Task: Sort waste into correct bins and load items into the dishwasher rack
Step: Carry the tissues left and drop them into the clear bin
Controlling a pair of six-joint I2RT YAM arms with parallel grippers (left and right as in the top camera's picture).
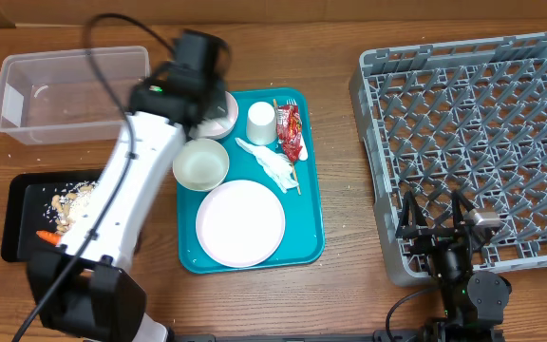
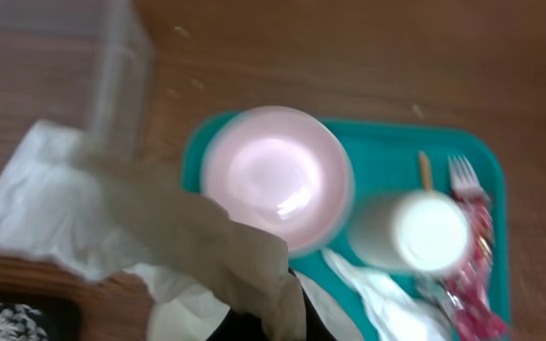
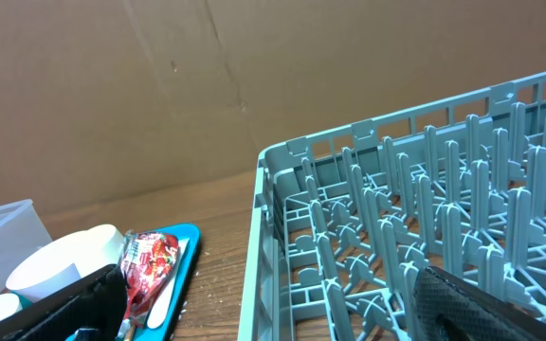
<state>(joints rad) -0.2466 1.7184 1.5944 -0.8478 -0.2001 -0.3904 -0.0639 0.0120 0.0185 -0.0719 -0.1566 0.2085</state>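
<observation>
Your left claw (image 2: 262, 320) is shut tight on a crumpled napkin (image 2: 112, 213). The napkin hangs from the claw and spreads out to its left. Just ahead of the claw a small bowl (image 2: 278, 175) sits on the teal tray (image 2: 387, 152). Ahead and to the right of the claw stands the white cup (image 2: 423, 232). Past the cup, the fork (image 2: 463, 175) and the thin stick (image 2: 425, 169) lie close together. The red wrapper (image 2: 477, 284) is on the far right of the claw, next to the cup. A second napkin (image 2: 377, 294) lies on the tray, just right of the claw.

The clear tub (image 1: 65, 90) is ahead and to the left of the claw, on the worktop (image 1: 349, 294). The black tray (image 1: 22, 214) is behind the claw, by the arm. It holds food scraps (image 1: 74, 199) and the carrot (image 1: 46, 236). A second bowl (image 1: 200, 163) and the plate (image 1: 240, 223) sit on the teal tray, also behind the claw.

Your right claw (image 1: 433, 211) is wide open and holds nothing. It hangs at a corner of the rack (image 1: 482, 114). The rack is ahead and to the right of this claw. The teal tray is ahead and to its left, well apart.
</observation>
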